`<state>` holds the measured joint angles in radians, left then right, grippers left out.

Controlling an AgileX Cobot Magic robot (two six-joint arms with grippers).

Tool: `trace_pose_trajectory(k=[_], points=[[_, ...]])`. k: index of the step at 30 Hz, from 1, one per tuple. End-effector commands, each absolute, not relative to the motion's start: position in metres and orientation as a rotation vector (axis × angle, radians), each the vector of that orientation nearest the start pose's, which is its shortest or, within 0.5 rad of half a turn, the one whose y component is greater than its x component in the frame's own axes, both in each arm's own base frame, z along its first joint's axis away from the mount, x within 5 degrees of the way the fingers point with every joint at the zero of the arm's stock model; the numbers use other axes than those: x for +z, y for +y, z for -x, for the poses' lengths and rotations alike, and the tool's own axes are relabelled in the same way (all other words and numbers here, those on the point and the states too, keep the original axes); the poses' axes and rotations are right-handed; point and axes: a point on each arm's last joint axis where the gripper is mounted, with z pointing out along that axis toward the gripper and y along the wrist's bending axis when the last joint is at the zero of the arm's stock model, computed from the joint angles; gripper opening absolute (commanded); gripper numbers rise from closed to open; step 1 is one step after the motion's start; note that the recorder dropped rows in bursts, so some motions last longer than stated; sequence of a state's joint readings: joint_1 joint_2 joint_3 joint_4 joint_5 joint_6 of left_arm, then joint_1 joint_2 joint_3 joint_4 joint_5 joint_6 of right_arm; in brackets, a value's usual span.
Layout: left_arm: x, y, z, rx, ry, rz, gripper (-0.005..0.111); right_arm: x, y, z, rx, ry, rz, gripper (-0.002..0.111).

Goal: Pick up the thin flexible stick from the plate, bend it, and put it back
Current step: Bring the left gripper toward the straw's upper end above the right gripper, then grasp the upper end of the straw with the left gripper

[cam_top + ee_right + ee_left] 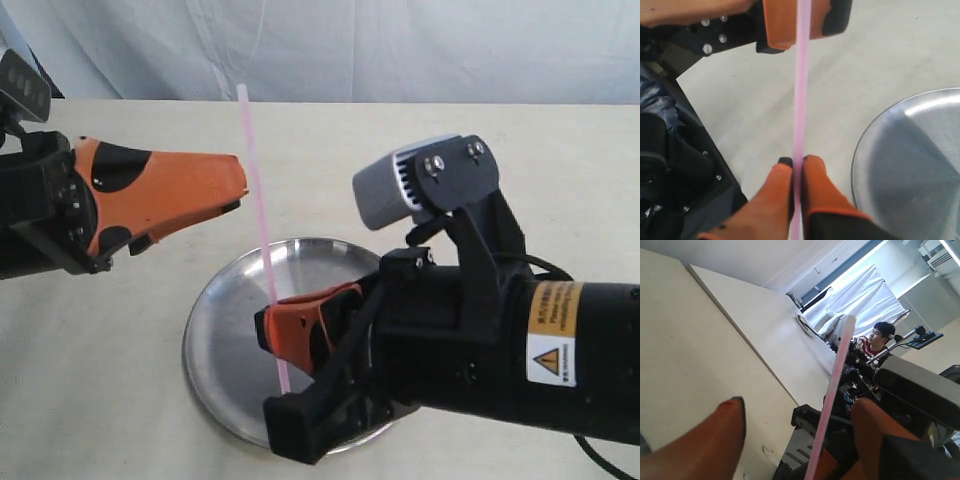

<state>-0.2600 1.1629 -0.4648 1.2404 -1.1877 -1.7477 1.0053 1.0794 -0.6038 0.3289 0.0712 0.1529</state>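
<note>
You've got the right gripper [272,325] clamped on the stick [258,210]: jaws together, with the strand pinched between the orange fingertips [812,167] (clearest in the right wrist view). The grip sits low on the stick. A short tail pokes out beneath the jaws and ends over the plate [225,340].

The stick is off the plate and held in the air. It stands near upright, with the top leaning a little to the left in the exterior view. It's straight, no visible bend. Its top end shows against the white curtain [400,50] behind the table [420,130].

Your left gripper [238,192] points in from the left at the stick's upper half, well above the plate. Its jaws are apart. In the left wrist view the stick runs up through the gap between the two orange fingers [715,440], nearer one than the other. You can't tell from any view whether it touches a finger (it isn't gripped there).

The plate sits flat on the table under the right gripper. That arm's black body covers the plate's right part in the exterior view.
</note>
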Motion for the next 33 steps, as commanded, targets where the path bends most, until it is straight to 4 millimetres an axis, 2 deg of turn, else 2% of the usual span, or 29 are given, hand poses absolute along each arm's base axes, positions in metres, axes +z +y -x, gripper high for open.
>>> trace_pose_trajectory(k=[1,11,19,25,27,32,33], points=[[0.274,-0.127,-0.158,-1.659,1.781,-0.44,0.06,0.286,0.195,-0.12,0.941,2.068,0.587,-0.001],[0.273,-0.126,-0.161,-1.632,1.794,-0.419,0.059,0.299,0.199,-0.119,0.937,2.09,0.645,-0.001],[0.278,-0.125,-0.164,-1.669,1.744,-0.349,0.059,0.288,0.204,-0.12,0.914,2.15,0.67,-0.001],[0.278,-0.125,-0.163,-1.667,1.748,-0.355,0.058,0.289,0.212,-0.116,0.938,2.099,0.691,-0.001],[0.278,-0.125,-0.163,-1.668,1.749,-0.365,0.047,0.289,0.212,-0.117,0.938,2.097,0.689,-0.001],[0.277,-0.126,-0.162,-1.64,1.737,-0.416,0.0,0.289,0.212,-0.117,0.938,2.097,0.689,-0.001],[0.277,-0.126,-0.161,-1.626,1.721,-0.44,0.0,0.289,0.212,-0.117,0.938,2.097,0.689,-0.001]])
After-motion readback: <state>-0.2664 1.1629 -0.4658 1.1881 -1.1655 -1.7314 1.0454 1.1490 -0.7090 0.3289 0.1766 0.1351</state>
